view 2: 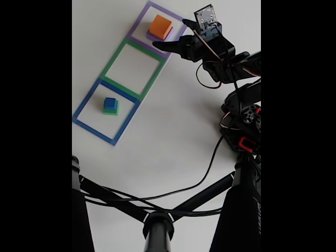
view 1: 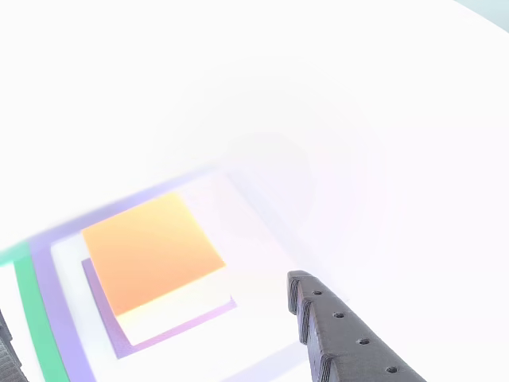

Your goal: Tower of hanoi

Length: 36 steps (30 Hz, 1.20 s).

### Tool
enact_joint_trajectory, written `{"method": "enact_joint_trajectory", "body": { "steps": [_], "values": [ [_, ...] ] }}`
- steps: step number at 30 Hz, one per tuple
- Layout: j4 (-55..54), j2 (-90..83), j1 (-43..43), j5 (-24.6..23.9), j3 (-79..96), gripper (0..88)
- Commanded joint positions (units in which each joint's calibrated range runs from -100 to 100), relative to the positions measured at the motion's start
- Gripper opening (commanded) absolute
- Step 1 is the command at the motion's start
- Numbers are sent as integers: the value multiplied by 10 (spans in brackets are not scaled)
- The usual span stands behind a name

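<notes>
Orange block on purple slab, just beside spread, empty jaws.

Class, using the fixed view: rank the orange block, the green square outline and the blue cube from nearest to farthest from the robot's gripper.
1. Orange block: in the purple outline at the top, just left of the gripper.
2. Green square outline: the middle square, lower left of the gripper.
3. Blue cube: in the blue outline, the farthest square, sitting on a green block.
</notes>
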Motion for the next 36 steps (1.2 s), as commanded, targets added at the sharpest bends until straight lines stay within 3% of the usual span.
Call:
{"method": "enact_joint_trajectory", "body": {
  "steps": [1, 21, 36],
  "values": [
    [-37, 33, -1, 0, -40, 437],
    [-152, 200, -27, 0, -121, 437],
    [-158, 226, -27, 0, -135, 424]
  ]
}}
